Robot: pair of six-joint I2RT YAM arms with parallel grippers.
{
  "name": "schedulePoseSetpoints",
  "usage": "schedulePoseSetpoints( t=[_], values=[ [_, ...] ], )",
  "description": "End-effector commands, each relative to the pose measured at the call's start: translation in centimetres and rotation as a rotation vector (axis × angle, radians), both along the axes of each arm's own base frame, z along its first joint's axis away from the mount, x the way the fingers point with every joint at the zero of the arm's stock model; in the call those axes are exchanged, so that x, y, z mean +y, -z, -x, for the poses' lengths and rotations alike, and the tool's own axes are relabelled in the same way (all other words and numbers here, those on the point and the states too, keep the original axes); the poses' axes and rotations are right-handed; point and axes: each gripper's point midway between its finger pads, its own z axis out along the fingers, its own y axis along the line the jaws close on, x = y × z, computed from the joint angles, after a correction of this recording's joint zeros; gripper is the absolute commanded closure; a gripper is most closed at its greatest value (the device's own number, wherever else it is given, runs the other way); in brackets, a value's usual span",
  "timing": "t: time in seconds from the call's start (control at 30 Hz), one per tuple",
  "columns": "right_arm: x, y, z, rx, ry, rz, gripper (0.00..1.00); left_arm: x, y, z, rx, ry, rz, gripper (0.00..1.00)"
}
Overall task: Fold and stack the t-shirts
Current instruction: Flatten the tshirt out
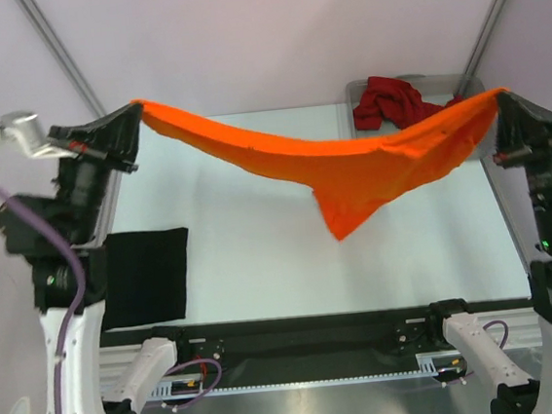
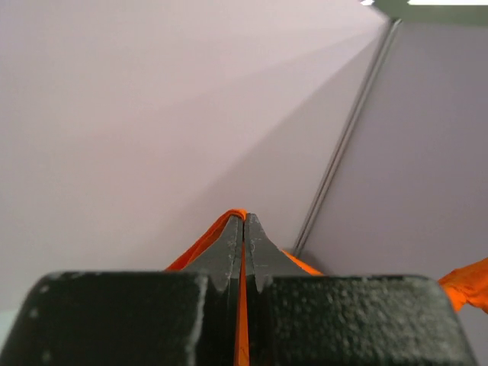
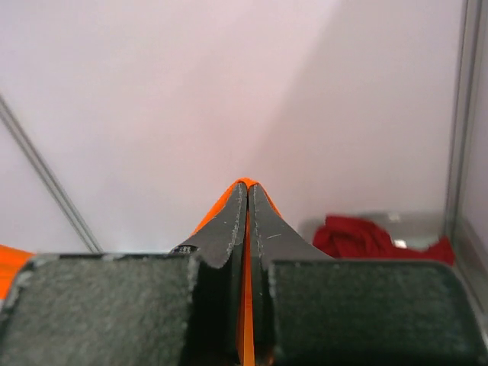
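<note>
And here the orange t-shirt is up in the air, strung out like a banner from one side of the tabletop to the other! The left jaws are shut tight on one end of it at the far left; in the left wrist view a thin strip of orange runs right between the two pressed-together fingertips. It is the same story on the right: the right jaws are clamped on the other end at the far right, with orange cloth peeking out past their tips in the right wrist view. Between the two grips the shirt sags in a shallow curve, and a pointed flap hangs down right of centre; whether that flap touches the surface I cannot tell. The dark red t-shirt lies crumpled in the grey tray at the far right corner, just behind the orange cloth. The black t-shirt lies flat at the near left, partly hidden by the left arm.
</note>
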Motion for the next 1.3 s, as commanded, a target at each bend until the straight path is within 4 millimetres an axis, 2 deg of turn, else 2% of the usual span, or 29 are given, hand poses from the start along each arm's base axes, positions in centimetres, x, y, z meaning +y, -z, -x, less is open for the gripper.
schedulePoseSetpoints(
  t=[0.0,0.07,0.1,0.13,0.17,0.2,0.23,0.3,0.33,0.43,0.5,0.6,0.63,0.67,0.7,0.77,0.8,0.83,0.87,0.9,0.93,0.97,1.0,1.03,1.1,1.13,1.2,1.23,1.27],
  values=[
    [0.5,-5.2,6.4,-0.222,-0.044,0.001,1.0,0.2,-4.9,6.1,-0.133,0.038,0.021,1.0],
    [0.2,-6.6,8.9,-0.28,-0.04,-0.012,1.0,1.2,-7.6,10.2,-0.211,0.0,0.03,1.0],
    [0.0,-7.9,11.2,-0.333,-0.038,-0.019,1.0,1.7,-7.9,11.2,-0.215,-0.026,0.024,1.0],
    [-0.1,-8.5,12.3,-0.354,-0.039,-0.025,1.0,2.3,-9.2,13.1,-0.254,-0.048,0.036,1.0],
    [-0.1,-9.0,13.1,-0.373,-0.041,-0.028,1.0,3.2,-9.9,14.3,-0.282,-0.09,0.041,1.0],
    [-0.2,-10.1,15.1,-0.417,-0.042,-0.029,1.0,3.6,-10.1,15.0,-0.286,-0.106,0.049,1.0],
    [-0.1,-10.5,15.7,-0.428,-0.049,-0.03,1.0,4.0,-10.7,16.4,-0.31,-0.119,0.057,1.0],
    [0.0,-11.4,17.4,-0.458,-0.061,-0.032,1.0,5.1,-11.1,17.7,-0.33,-0.167,0.07,1.0],
    [0.0,-11.6,17.5,-0.459,-0.063,-0.033,1.0,5.4,-11.4,18.4,-0.344,-0.173,0.074,1.0],
    [-0.1,-12.2,18.5,-0.472,-0.06,-0.034,1.0,5.9,-11.7,19.0,-0.358,-0.191,0.072,1.0],
    [-0.1,-12.2,18.4,-0.467,-0.061,-0.036,1.0,5.9,-11.7,18.7,-0.356,-0.194,0.069,1.0],
    [-0.1,-11.3,16.1,-0.423,-0.058,-0.042,1.0,5.4,-10.9,16.5,-0.32,-0.19,0.049,1.0],
    [0.0,-10.8,15.1,-0.401,-0.056,-0.039,1.0,5.1,-10.0,15.1,-0.289,-0.189,0.038,1.0],
    [0.1,-9.4,12.4,-0.341,-0.052,-0.036,1.0,4.8,-9.3,13.7,-0.262,-0.185,0.027,1.0],
    [0.1,-8.7,11.1,-0.311,-0.05,-0.032,1.0,4.6,-8.8,12.7,-0.252,-0.188,0.021,1.0],
    [0.2,-7.1,8.3,-0.252,-0.045,-0.026,1.0,4.0,-5.8,8.6,-0.161,-0.195,-0.016,1.0],
    [0.3,-5.4,5.9,-0.198,-0.042,-0.025,1.0,3.9,-4.7,7.1,-0.128,-0.202,-0.023,1.0],
    [0.4,-4.4,4.6,-0.165,-0.046,-0.032,1.0,3.7,-2.6,4.8,-0.063,-0.213,-0.04,1.0],
    [0.4,-3.5,3.4,-0.135,-0.042,-0.034,1.0,3.5,-1.3,3.3,-0.03,-0.218,-0.063,1.0],
    [0.5,-1.4,1.2,-0.074,-0.038,-0.037,1.0,3.3,0.3,1.1,0.008,-0.231,-0.097,1.0],
    [0.5,-0.7,0.0,-0.054,-0.039,-0.044,1.0,3.1,3.4,-1.2,0.079,-0.241,-0.125,1.0],
    [0.5,0.3,-1.1,-0.027,-0.033,-0.043,1.0,3.1,5.0,-2.6,0.113,-0.254,-0.134,1.0],
    [0.5,2.2,-2.8,0.019,-0.027,-0.041,1.0,2.8,6.6,-4.4,0.143,-0.251,-0.15,1.0],
    [0.5,3.3,-4.0,0.05,-0.023,-0.041,1.0,2.4,9.9,-6.1,0.199,-0.239,-0.181,1.0],
    [0.6,5.5,-6.1,0.099,-0.023,-0.033,1.0,1.2,13.5,-9.0,0.236,-0.202,-0.209,1.0],
    [0.0,8.5,-8.3,0.174,0.02,-0.048,1.0,0.8,16.9,-10.6,0.286,-0.19,-0.226,1.0],
    [-0.2,10.6,-10.1,0.207,0.034,-0.047,1.0,0.6,19.8,-12.9,0.333,-0.175,-0.223,1.0],
    [-0.2,13.7,-11.8,0.271,0.042,-0.041,1.0,0.2,24.2,-15.3,0.428,-0.163,-0.252,1.0],
    [-0.1,15.4,-13.1,0.303,0.042,-0.034,1.0,0.1,25.9,-16.4,0.46,-0.161,-0.255,1.0]
  ],
)
